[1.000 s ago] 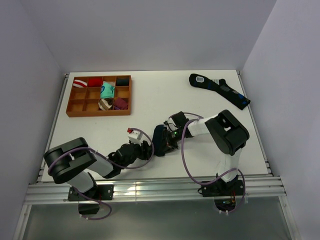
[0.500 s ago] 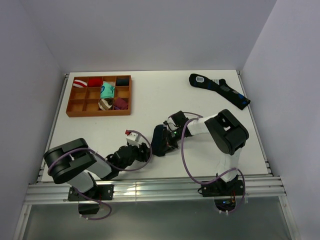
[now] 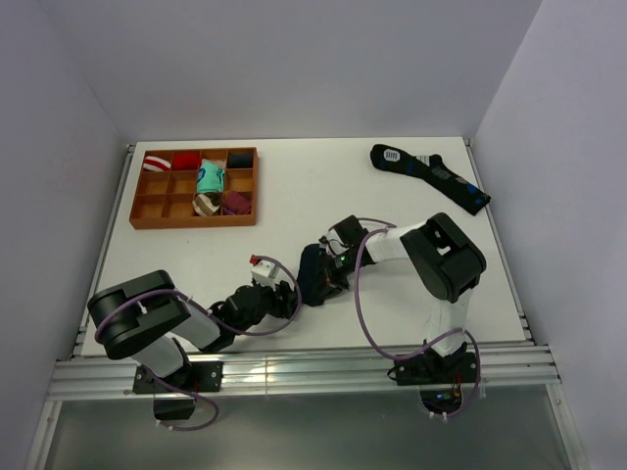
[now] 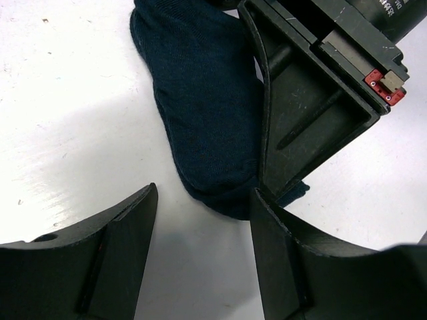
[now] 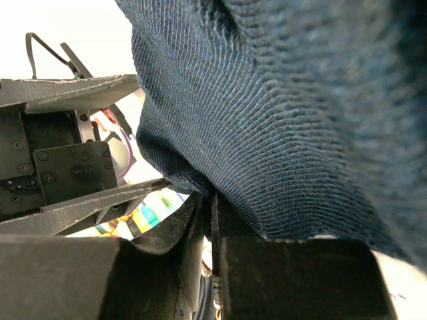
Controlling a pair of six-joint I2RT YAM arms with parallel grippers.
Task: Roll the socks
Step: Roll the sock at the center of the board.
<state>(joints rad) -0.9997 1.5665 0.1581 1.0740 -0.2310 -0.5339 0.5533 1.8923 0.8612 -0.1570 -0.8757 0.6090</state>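
Nearest to us, low in the top view, the left gripper (image 4: 200, 203) lies low over the white table (image 3: 343, 186) with its jaws spread wide and nothing between them. The rounded end of the socks (image 4: 200, 113) sits just in front of the gap.

The navy pair lies flat at the centre of the top view, between the two grippers. Its long axis runs roughly up and down that frame. In the left wrist view it slants from upper left to lower right, with the blunt end pointing at the open jaws.

Just past it, the right gripper (image 5: 213, 227) is closed tight, pinching a fold of the fabric along the pair's right edge.

We judge the roll as barely begun: the socks are pinned but not yet turned over. The next move calls for the left jaws to take the near end and fold it up over the pair while the right holds firm.

Farther back are the brown compartment tray (image 3: 193, 223) with its sock bundles (image 3: 209, 179), upper left, and a long black sock (image 3: 431, 176), upper right.
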